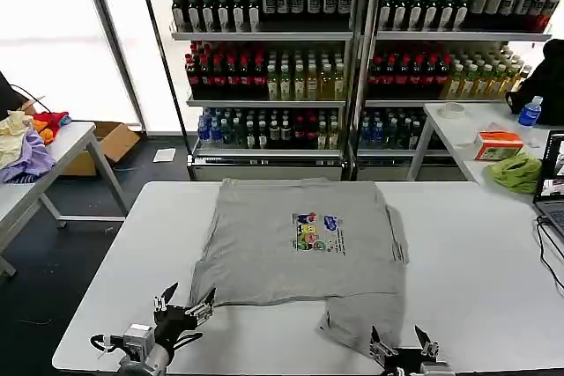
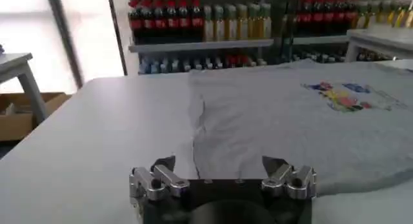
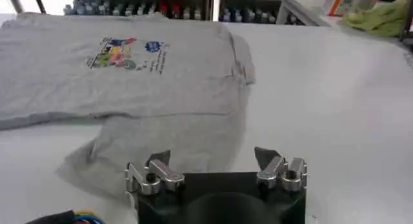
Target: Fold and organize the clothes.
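Head view: light grey shirt (image 1: 300, 248) with a small multicoloured chest print (image 1: 315, 232), spread flat across the middle of the white table (image 1: 476, 253), reaching from the far edge down toward the near edge, one flap trailing crookedly toward the near right corner. Left pincer (image 1: 185, 304) poised at the near edge, just off the shirt's near left corner, jaws released and spread, nothing between them. Right pincer (image 1: 404, 345) low at the near edge, just beside the trailing flap, likewise released and empty. Left wrist view: left pincer (image 2: 222, 169) aimed at the shirt's (image 2: 303, 125) side seam, cloth lying close ahead. Right wrist view: right pincer (image 3: 213, 162) low just beside the rumpled flap of the shirt (image 3: 129, 83). Likely risks from here: pinching only the top layer and dragging the whole shirt askew; uneven lifts from two grips at mismatched heights, giving a skewed fold; the bunched flap folding in creased; thin cloth slipping from the jaws.
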